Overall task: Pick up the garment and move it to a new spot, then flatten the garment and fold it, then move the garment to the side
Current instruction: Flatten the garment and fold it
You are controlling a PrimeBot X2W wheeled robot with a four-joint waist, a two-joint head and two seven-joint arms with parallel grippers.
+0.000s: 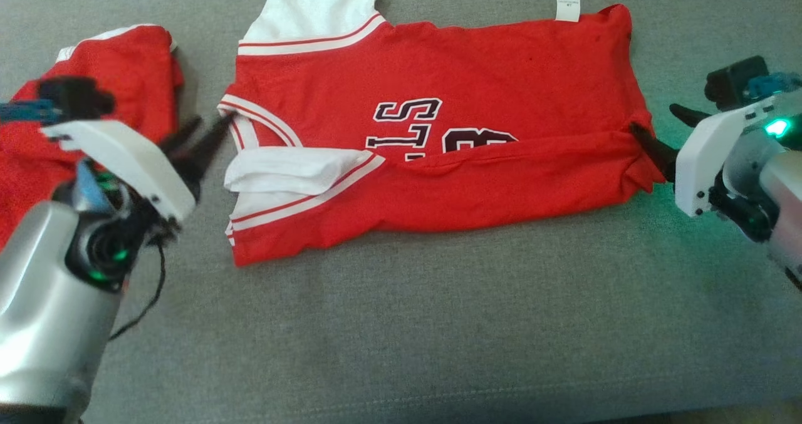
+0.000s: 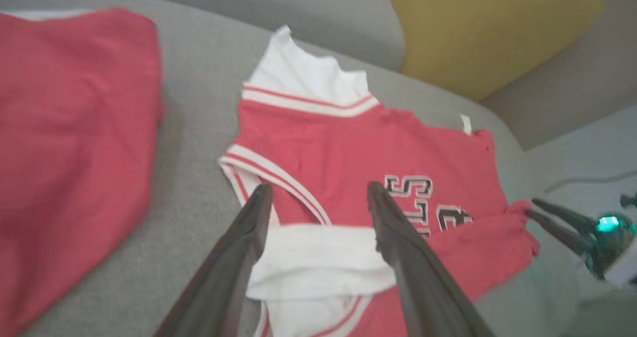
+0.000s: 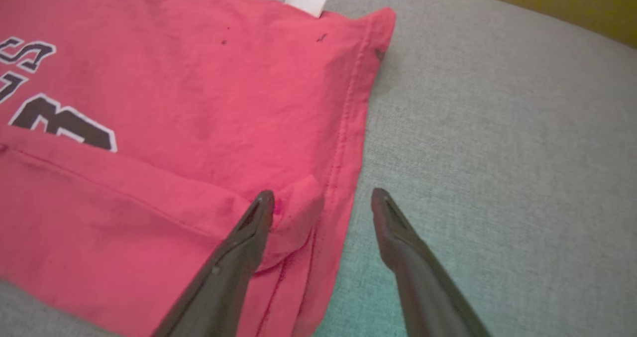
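The garment [image 1: 438, 161], a red jersey with white trim and dark lettering, lies spread on the grey sofa seat, its near strip folded up over the lettering. My left gripper [image 1: 213, 123] stands open at the jersey's left edge by the neckline. In the left wrist view it [image 2: 319, 187] straddles the white sleeve fold [image 2: 318, 257] with nothing gripped. At the jersey's right hem corner, my right gripper [image 1: 653, 118] is open. In the right wrist view its left finger [image 3: 249, 227] rests against a small raised fold of the garment [image 3: 199, 103] and its right finger is over bare cushion.
A second red garment [image 1: 94, 98] lies bunched at the far left, partly behind my left arm. A yellow cushion [image 2: 487, 28] stands behind the seat. The grey seat [image 1: 438, 324] stretches wide in front of the jersey.
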